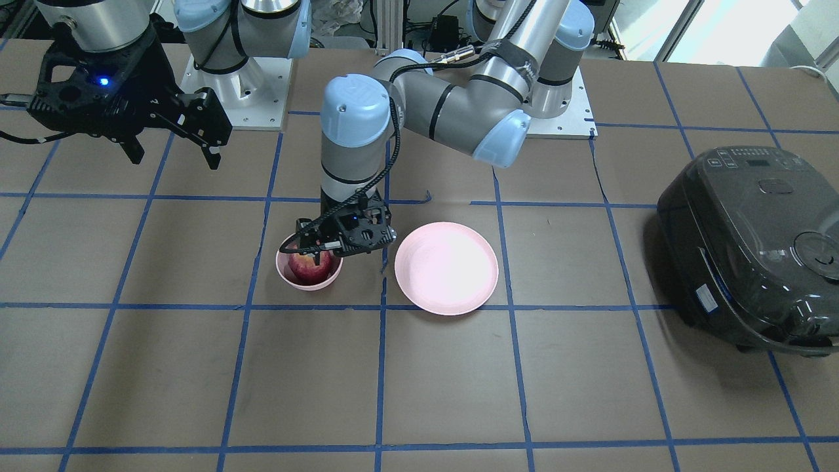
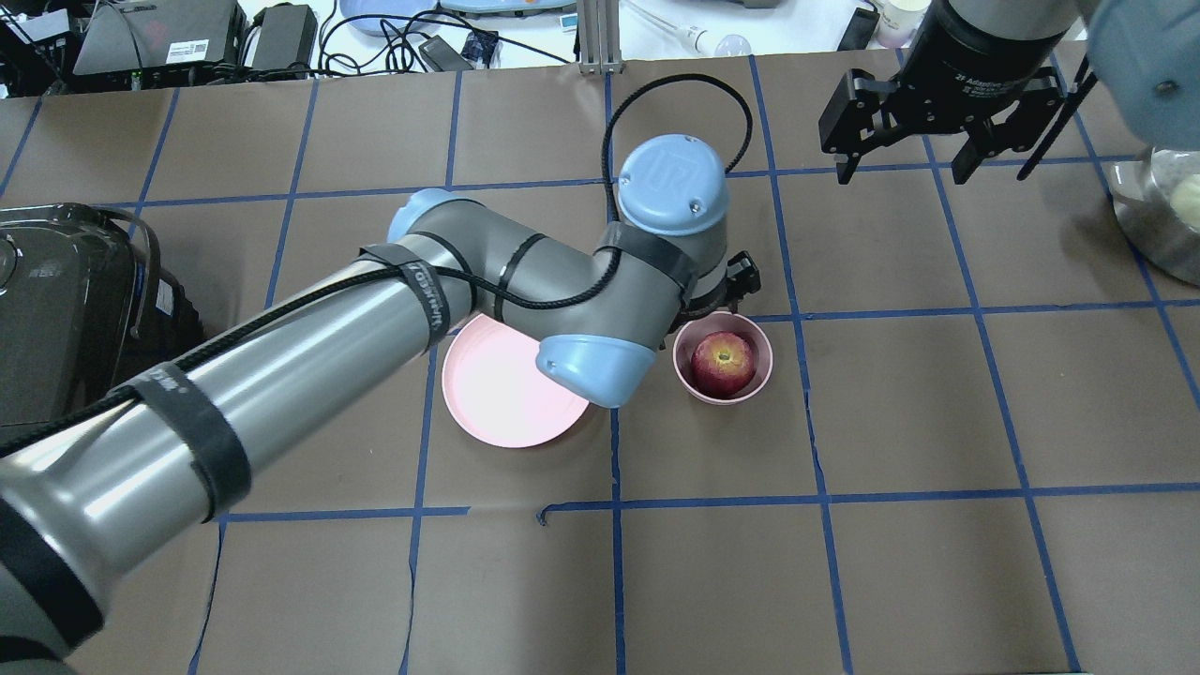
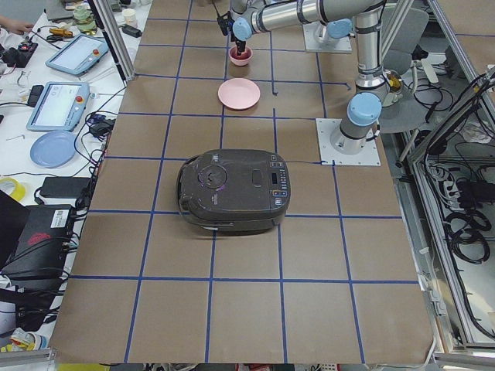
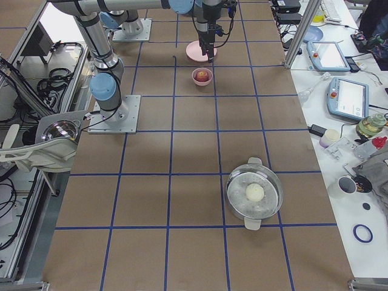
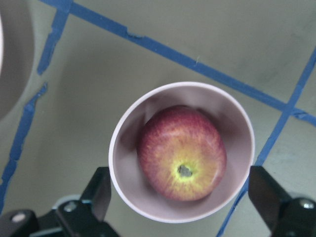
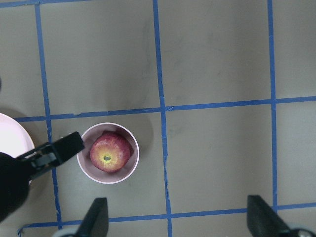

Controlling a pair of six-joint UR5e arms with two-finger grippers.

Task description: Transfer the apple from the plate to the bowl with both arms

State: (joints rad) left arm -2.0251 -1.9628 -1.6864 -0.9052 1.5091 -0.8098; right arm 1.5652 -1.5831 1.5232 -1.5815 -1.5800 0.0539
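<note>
The red apple (image 1: 309,265) lies stem dimple up inside the small pink bowl (image 1: 283,273); both also show in the overhead view, apple (image 2: 723,363) and bowl (image 2: 762,379). The wide pink plate (image 1: 446,267) stands bare beside the bowl, partly under my left arm in the overhead view (image 2: 497,398). My left gripper (image 1: 313,252) is open just above the bowl; in its wrist view its fingers (image 5: 98,195) straddle the bowl (image 5: 123,170) and do not touch the apple (image 5: 181,153). My right gripper (image 1: 174,154) is open and empty, held high; its wrist view shows the apple (image 6: 110,152) below.
A black rice cooker (image 1: 754,249) stands on my left end of the table. A metal pot (image 4: 254,193) with a pale ball in it stands at my right end. The arm bases (image 1: 236,92) are bolted at the robot's edge.
</note>
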